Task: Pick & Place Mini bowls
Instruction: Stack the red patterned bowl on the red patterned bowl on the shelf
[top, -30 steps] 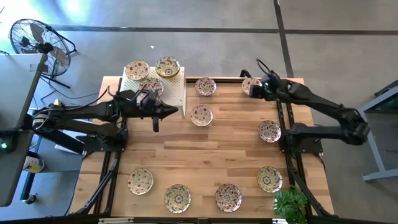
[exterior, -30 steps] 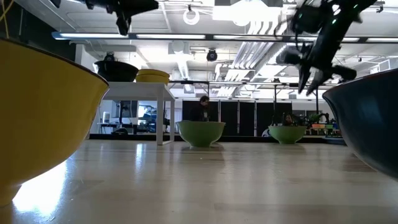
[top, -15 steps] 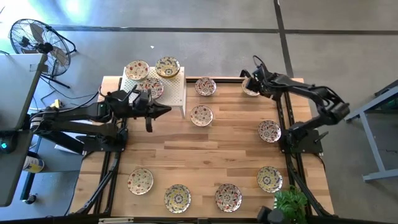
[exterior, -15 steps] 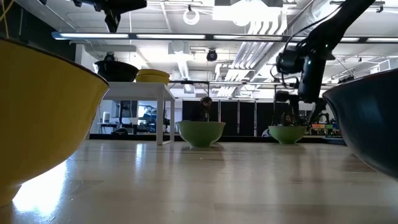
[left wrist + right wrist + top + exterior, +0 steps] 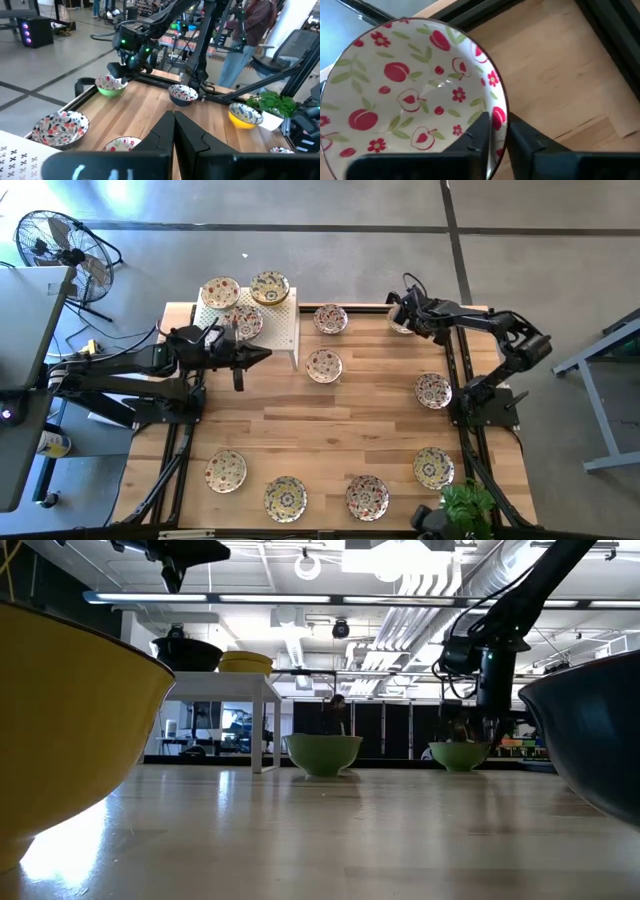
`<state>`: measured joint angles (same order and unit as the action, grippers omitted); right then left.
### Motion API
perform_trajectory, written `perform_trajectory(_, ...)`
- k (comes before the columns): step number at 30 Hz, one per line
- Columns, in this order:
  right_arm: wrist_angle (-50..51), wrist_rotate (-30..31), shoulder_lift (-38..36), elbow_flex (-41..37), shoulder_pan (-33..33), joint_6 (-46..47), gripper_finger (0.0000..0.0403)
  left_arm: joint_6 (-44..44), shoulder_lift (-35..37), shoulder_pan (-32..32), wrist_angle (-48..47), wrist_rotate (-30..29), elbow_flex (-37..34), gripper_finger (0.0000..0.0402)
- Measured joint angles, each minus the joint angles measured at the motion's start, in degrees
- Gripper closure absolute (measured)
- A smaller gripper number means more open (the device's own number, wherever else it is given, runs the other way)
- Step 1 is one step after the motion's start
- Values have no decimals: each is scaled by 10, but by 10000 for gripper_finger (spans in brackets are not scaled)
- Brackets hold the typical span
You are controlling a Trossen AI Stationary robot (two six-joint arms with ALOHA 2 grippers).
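Observation:
Several mini bowls, cream with red and green floral patterns, stand on the wooden table. One mini bowl [image 5: 399, 323], green outside [image 5: 458, 755], sits on its base at the far right. My right gripper [image 5: 408, 317] is down on it, shut on its rim. Four more mini bowls [image 5: 245, 320] rest on a white raised stand [image 5: 285, 330] at the far left. My left gripper [image 5: 265, 355] hangs shut and empty beside that stand, pointing level toward the table's right. My right gripper pinches the bowl's rim [image 5: 496, 116] on its right-hand side, one finger [image 5: 479, 131] inside the bowl and one [image 5: 522, 137] outside. The fingers slant down from above and from the table's right. The bowl stands on the table.
Loose mini bowls lie at the far middle [image 5: 330, 318], the centre [image 5: 324, 365], the right edge [image 5: 433, 390] and in a row along the near edge [image 5: 286, 498]. A green plant [image 5: 466, 508] stands at the near right corner. People and racks show beyond the table.
My right gripper has come down toward the far right bowl, tipping further downward, and its fingers have closed onto the rim. My left gripper has drawn back a little toward the table's left edge, staying shut.

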<state>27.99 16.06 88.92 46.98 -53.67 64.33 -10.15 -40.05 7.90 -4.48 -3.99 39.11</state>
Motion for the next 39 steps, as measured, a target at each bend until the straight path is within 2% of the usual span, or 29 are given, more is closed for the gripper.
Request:
perform_trajectory(4,-8,-7,-9,2,0,-5,395,-1,0,0,-4,-1,0,401)
perform_trajectory(11,5,-30,-26,0,3,-14,393,-6,0,0,1,4,0,401)
perform_trajectory(16,19,-43,-38,0,32,-19,395,-6,0,0,1,4,0,401)
perform_trajectory(22,45,-52,-88,0,80,-98,398,-6,-1,0,1,4,0,401)
perform_trajectory(26,83,-63,-136,0,154,-106,397,-6,-1,0,1,5,0,401)
perform_trajectory(30,80,-69,-163,0,269,-78,399,-6,-3,0,1,5,0,401)
perform_trajectory(35,39,-63,-143,0,432,-2,396,-6,-18,0,1,5,0,401)
perform_trajectory(39,-6,-27,-100,0,514,51,398,-8,-28,0,1,8,0,400)
